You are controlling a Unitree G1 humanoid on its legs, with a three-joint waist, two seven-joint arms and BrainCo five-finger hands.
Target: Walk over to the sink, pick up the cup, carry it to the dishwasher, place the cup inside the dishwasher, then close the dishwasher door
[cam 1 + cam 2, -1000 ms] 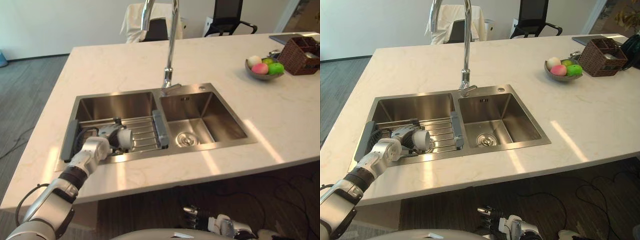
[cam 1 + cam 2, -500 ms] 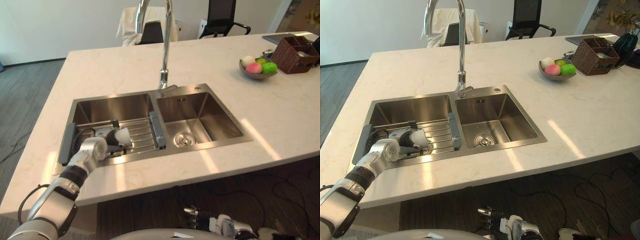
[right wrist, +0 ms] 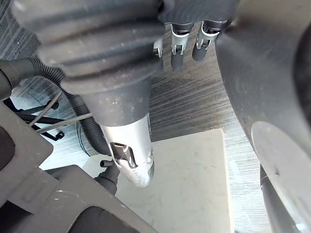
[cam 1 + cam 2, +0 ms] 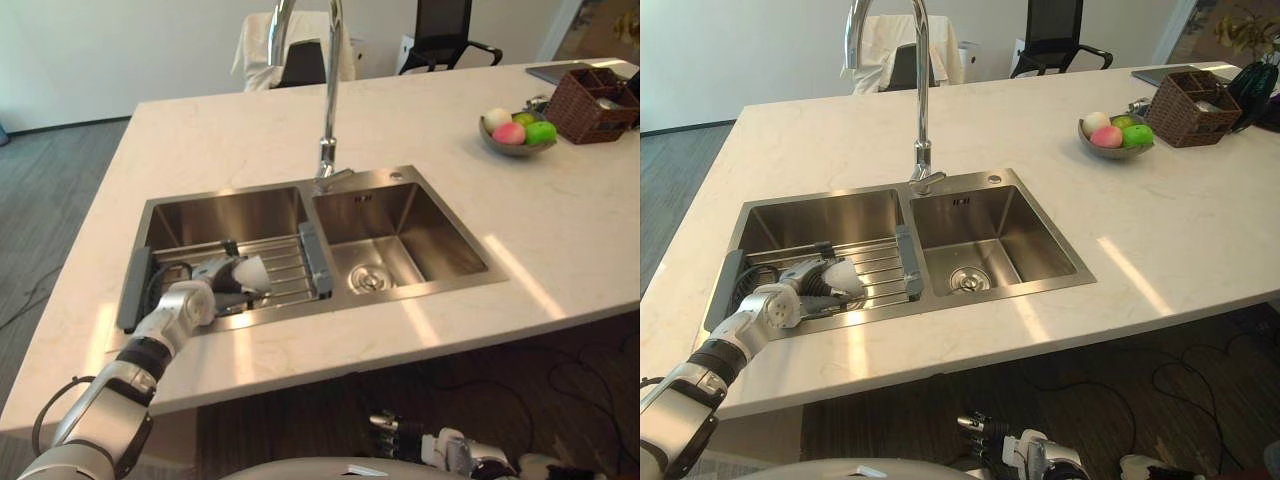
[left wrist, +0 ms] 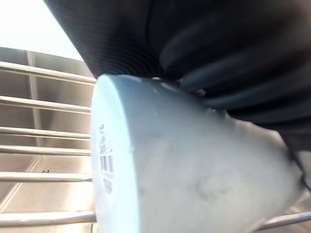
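**Cup in your left hand, over the sink rack**

Your left hand (image 4: 200, 293) is curled round the cup (image 4: 250, 270), with the fingers wrapped about its side and the cup pressed close against the palm. It is plain white and tapered, and it lies tipped on its side. Its flat end carries a small sticker and points away from the palm. Just beneath hand and cup run the bars of the rack (image 4: 288, 268) in the sink (image 4: 420, 178); whether the cup touches them can't be told. Your right hand (image 4: 445, 447) hangs low with relaxed fingers, well apart from the cup.
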